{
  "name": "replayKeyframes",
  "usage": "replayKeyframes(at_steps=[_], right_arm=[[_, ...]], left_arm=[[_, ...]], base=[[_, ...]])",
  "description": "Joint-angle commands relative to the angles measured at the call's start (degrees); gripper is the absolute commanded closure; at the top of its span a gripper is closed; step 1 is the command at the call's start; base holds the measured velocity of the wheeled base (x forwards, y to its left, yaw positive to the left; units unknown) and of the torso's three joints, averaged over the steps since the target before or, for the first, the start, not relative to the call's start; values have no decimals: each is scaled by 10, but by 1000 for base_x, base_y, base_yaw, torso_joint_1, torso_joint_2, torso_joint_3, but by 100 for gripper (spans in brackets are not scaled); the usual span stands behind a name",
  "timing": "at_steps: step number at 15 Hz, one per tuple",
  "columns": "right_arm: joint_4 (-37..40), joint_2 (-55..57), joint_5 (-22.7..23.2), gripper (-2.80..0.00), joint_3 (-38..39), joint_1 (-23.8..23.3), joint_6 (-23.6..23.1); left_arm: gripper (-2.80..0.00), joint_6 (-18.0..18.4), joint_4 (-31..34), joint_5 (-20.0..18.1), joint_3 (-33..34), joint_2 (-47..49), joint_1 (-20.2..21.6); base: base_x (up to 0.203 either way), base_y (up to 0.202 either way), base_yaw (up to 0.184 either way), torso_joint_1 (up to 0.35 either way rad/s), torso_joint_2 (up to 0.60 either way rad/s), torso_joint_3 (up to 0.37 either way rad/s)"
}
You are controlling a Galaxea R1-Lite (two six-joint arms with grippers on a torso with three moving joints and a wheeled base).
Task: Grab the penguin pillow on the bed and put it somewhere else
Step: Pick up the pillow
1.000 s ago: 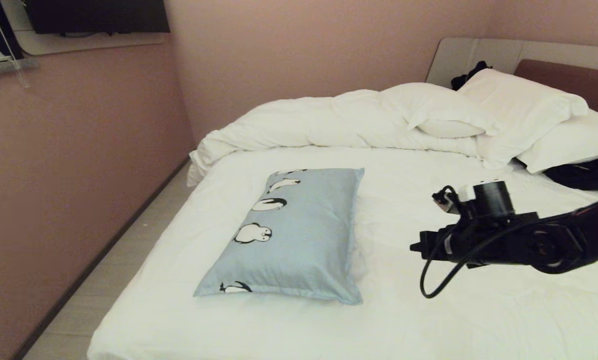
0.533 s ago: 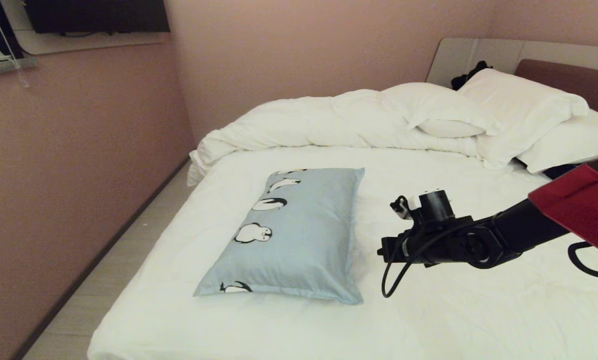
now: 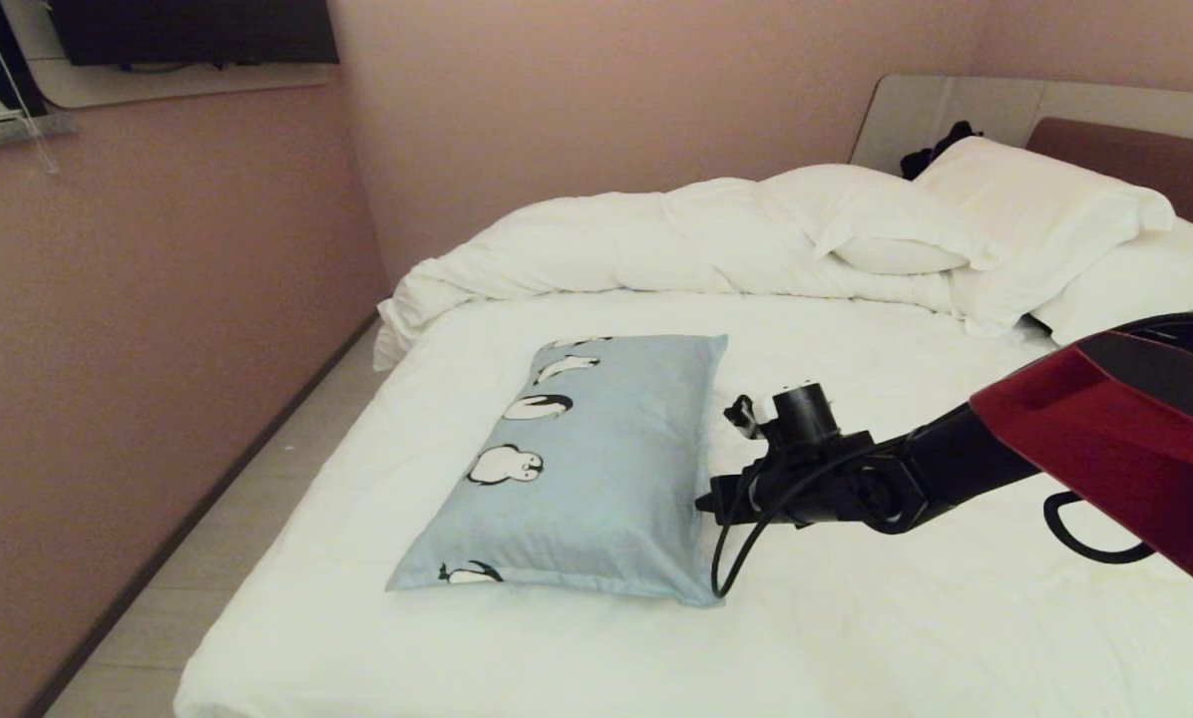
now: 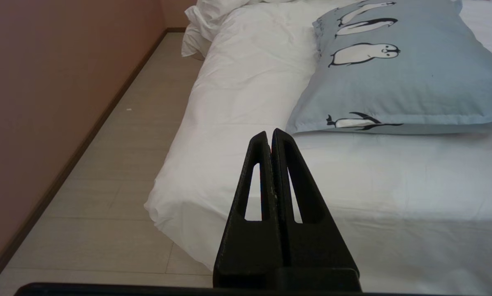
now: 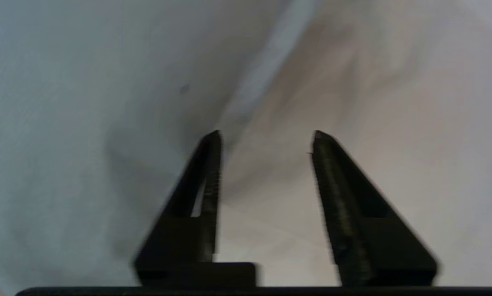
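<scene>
From the head view, we see the penguin pillow at centre-left on the bed, our right gripper at its right edge. Left wrist: left gripper pressed together, bare sheet beyond. Right wrist: fingers spread beside the pillow's seam.

wall: plain pink, stood behind and to the left | floor: pale tiles, ran in a strip along the left wall | dark screen: hung high on the left wall | black cloth: lay bunched against the pale panel at the far end
</scene>
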Motion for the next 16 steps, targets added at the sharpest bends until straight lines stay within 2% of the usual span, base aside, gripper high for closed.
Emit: replayKeyframes(at_steps=[1, 7, 10, 12, 16], right_arm=[[-1, 2, 0, -280, 2, 13, 2], [-4, -65, 13, -280, 46, 27, 8], [-4, -92, 50, -280, 76, 33, 17], [-4, -87, 83, -280, 80, 39, 39], [-5, -52, 90, -280, 73, 55, 48]], left_arm=[[0, 0, 0, 0, 0, 0, 0], [0, 0, 0, 0, 0, 0, 0], [0, 0, 0, 0, 0, 0, 0], [0, 0, 0, 0, 0, 0, 0], [0, 0, 0, 0, 0, 0, 0]], base=[[0, 0, 0, 0, 0, 0], [0, 0, 0, 0, 0, 0], [0, 0, 0, 0, 0, 0], [0, 0, 0, 0, 0, 0], [0, 0, 0, 0, 0, 0]])
